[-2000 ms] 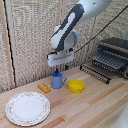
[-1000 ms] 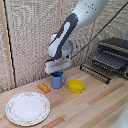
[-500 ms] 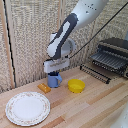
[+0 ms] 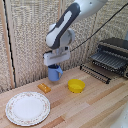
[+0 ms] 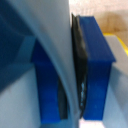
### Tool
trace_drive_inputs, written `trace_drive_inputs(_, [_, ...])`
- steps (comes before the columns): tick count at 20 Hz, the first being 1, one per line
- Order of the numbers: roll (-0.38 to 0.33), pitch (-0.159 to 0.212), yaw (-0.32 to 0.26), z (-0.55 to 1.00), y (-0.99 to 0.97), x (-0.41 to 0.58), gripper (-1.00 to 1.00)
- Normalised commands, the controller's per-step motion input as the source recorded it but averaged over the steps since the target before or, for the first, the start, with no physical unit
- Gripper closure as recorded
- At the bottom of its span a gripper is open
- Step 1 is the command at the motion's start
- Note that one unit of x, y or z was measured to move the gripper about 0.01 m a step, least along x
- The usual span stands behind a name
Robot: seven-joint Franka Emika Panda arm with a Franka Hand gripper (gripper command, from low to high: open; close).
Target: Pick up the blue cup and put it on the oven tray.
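**Claw pinches the blue cup's wall above the table**

The blue cup (image 4: 54, 73) is a small, medium-blue mug with straight sides and a side handle that points toward the exterior view's right. It sits under the arm, near the back wall, and it looks lifted slightly off the wooden table (image 4: 95, 107), though that is hard to tell. The claw (image 4: 55, 65) comes down from above and pinches the cup's rim. In the wrist view the blue fingers (image 5: 96, 70) press against the pale curved cup wall (image 5: 55, 55).

A yellow bowl (image 4: 76, 85) lies just right of the cup. The oven tray (image 4: 97, 73) juts from the toaster oven (image 4: 113, 55), far right. A white plate (image 4: 27, 107) lies near left.
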Motion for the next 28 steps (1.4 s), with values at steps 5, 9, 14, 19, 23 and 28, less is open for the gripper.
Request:
trace_drive_inputs(5, [0.011,-0.008,-0.158,0.88,-0.29,0.167,1.0])
trace_drive_inputs(9, [0.042,-0.039,-0.168,0.51,-0.59,0.024,1.0])
trace_drive_inputs(14, [0.002,-0.007,-0.212,0.57,-0.56,0.033,1.0])
trace_drive_inputs(19, [0.0,0.0,-0.258,0.55,-0.45,0.01,1.0])
trace_drive_inputs(23, [0.0,0.0,-0.215,0.54,-0.57,0.046,1.0])
trace_drive_inputs(28, [0.0,0.006,-0.113,0.35,-0.88,0.079,1.0])
